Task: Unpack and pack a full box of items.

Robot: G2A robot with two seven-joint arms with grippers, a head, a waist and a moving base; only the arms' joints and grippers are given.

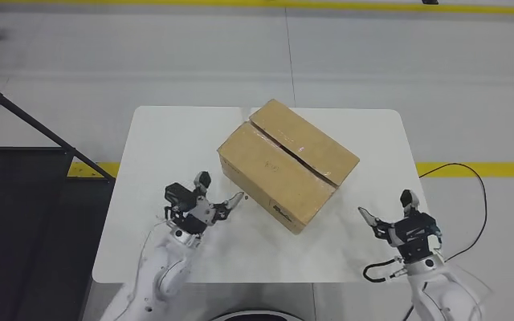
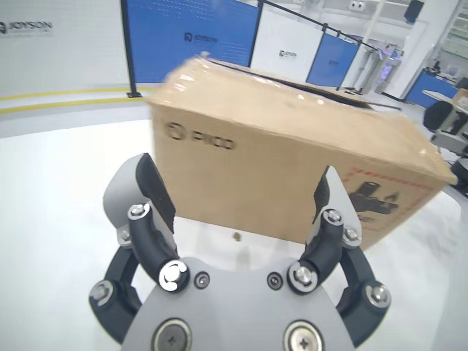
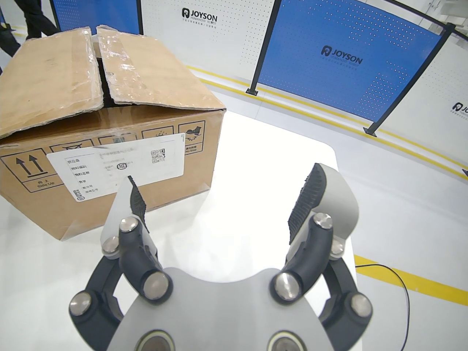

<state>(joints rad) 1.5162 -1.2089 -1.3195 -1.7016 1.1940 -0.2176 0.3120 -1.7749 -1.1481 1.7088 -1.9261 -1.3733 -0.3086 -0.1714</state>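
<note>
Box [image 1: 287, 164], cardboard, one: sits askew near the middle of the white table [image 1: 161, 144]. Its top flaps are folded down and the taped seam gapes, so we judge unpacking not yet begun. Left gripper [image 1: 221, 188]: fingers spread, empty, just beside the box's long side. Right gripper [image 1: 384, 203]: likewise spread and empty, near the labelled end, probably stationed to lift flaps. Speck [image 2: 237, 236], brown, on the table between left gripper and box: perhaps a cardboard crumb.

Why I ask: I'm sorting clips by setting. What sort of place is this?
Probably an indoor robot test hall, not a home. Blue and white perforated panels on black posts fence the area, yellow lines mark the pale floor, and a white table bears a cardboard box.
</note>
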